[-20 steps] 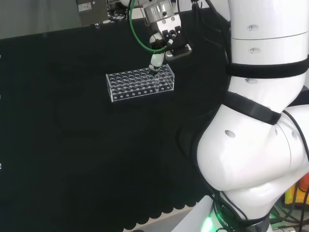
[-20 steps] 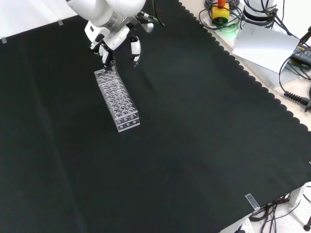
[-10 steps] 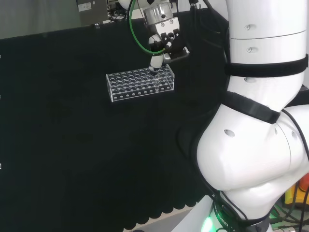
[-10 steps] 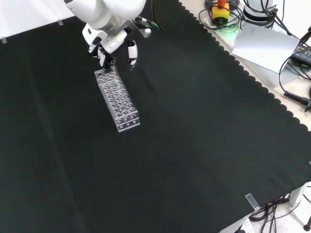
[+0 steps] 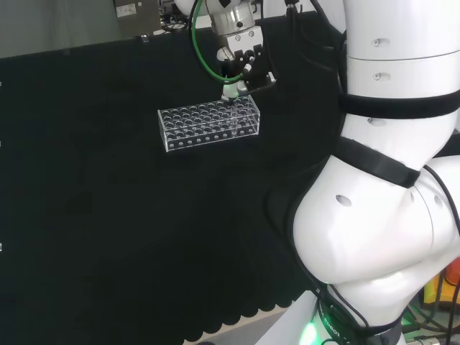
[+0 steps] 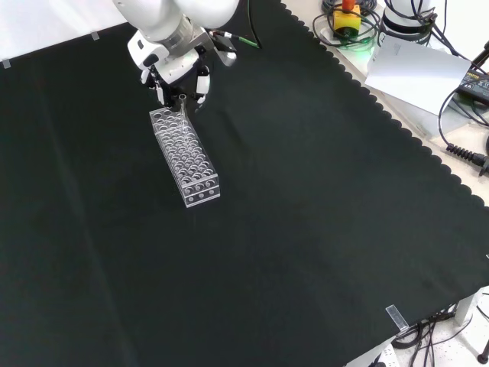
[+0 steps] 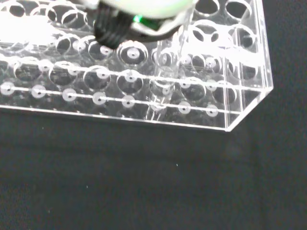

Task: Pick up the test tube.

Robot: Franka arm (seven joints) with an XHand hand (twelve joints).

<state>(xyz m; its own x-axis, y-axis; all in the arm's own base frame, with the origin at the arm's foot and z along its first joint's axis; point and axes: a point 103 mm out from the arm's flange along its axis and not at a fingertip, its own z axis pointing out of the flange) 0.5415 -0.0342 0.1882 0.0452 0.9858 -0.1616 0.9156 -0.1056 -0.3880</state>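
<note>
A clear test tube (image 7: 166,76) stands upright in a hole at one end of the clear plastic rack (image 7: 230,91). In the front view the tube (image 6: 183,108) rises from the rack's far end (image 6: 186,157). The hand (image 6: 180,70) hangs right over it, fingers and thumb curled in around the tube's top. In the head view the hand (image 5: 235,63) reaches down to the right end of the rack (image 5: 208,122), and the tube itself is hard to make out there. A blurred white part of the hand (image 7: 144,9) and a black finger (image 7: 109,32) sit just above the rack.
The rack lies on black cloth (image 6: 306,199), its other holes looking empty. The arm's big white links (image 5: 388,180) stand at the right of the head view. Cables, a yellow and red switch (image 6: 346,17) and paper lie beyond the cloth's scalloped edge.
The thumb, spread away from the fingers a second ago, has swung in toward them and closed around the tube's top. The hand has shifted slightly over the rack end; the rack has not moved.
</note>
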